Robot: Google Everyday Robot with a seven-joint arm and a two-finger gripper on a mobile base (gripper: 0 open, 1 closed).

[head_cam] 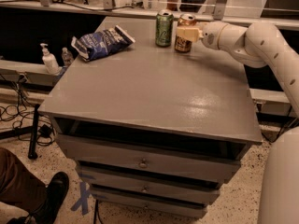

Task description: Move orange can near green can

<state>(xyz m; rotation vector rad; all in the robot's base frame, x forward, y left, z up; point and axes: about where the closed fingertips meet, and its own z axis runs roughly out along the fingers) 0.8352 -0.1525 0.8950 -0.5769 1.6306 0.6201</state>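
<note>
Far back on the grey cabinet [154, 92], the tool [188, 33] lets go of the orange can [183, 45].

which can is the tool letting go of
The orange can, just right of the green can; the tool is letting go of its upper part, while the green one stands free.
</note>
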